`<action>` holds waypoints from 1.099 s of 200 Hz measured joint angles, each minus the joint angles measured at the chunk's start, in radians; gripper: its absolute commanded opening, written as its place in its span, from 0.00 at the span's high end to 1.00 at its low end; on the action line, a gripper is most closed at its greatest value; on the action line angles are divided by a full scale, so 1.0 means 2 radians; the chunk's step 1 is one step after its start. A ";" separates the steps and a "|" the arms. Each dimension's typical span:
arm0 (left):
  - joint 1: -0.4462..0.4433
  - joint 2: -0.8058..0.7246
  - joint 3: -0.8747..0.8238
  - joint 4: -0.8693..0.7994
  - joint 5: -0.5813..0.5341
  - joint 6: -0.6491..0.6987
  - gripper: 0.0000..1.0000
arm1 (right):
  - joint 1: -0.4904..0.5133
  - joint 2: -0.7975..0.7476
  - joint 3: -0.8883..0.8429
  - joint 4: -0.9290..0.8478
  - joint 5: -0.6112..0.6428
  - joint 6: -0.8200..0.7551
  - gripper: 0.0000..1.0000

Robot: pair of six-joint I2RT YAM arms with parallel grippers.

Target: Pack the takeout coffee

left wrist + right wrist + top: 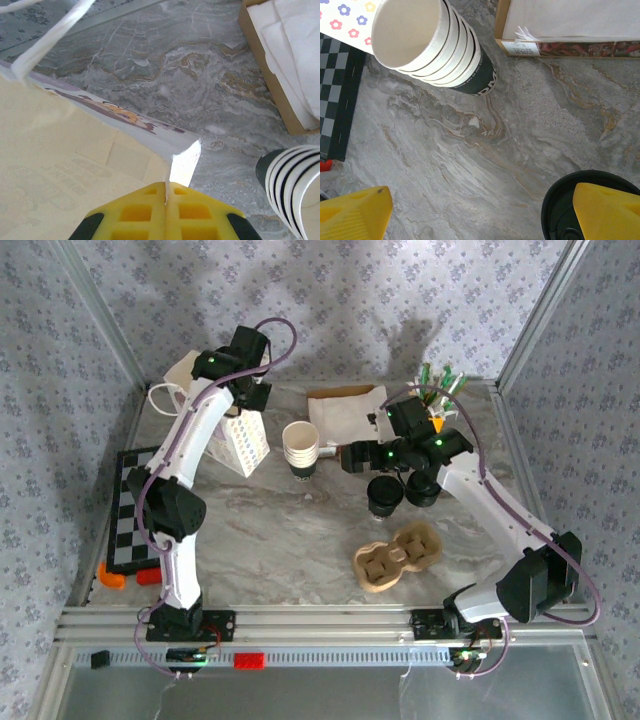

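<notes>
The left gripper is clenched on the top edge of the flower-printed white paper bag; the right gripper stands released, jaws wide, facing the white paper takeout coffee cup with its rolled rim and dark base band, nested on a stack on the grey marble table just beside the bag; a squeeze there could lift several nested cups together; the thin bag edge could slip or tear under a pull; the right finger above the round black plastic lid could drag it.
</notes>
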 measured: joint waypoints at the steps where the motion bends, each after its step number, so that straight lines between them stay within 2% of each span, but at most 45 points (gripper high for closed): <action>1: 0.000 0.000 0.000 -0.001 0.001 0.001 1.00 | 0.000 0.000 0.000 0.000 0.000 0.000 0.04; 50: 0.000 -0.023 -0.006 -0.042 0.030 0.021 1.00 | -0.009 -0.002 0.000 -0.010 0.008 0.000 0.00; 109: -0.010 -0.198 -0.187 -0.040 0.084 0.024 1.00 | -0.009 -0.013 0.000 -0.030 0.013 0.000 0.01; 157: -0.095 -0.315 -0.294 -0.039 0.096 0.024 1.00 | -0.009 -0.027 -0.001 -0.042 0.013 0.000 0.01; 220: -0.214 -0.375 -0.356 -0.040 0.097 0.016 1.00 | -0.008 -0.044 -0.012 -0.049 0.017 0.001 0.00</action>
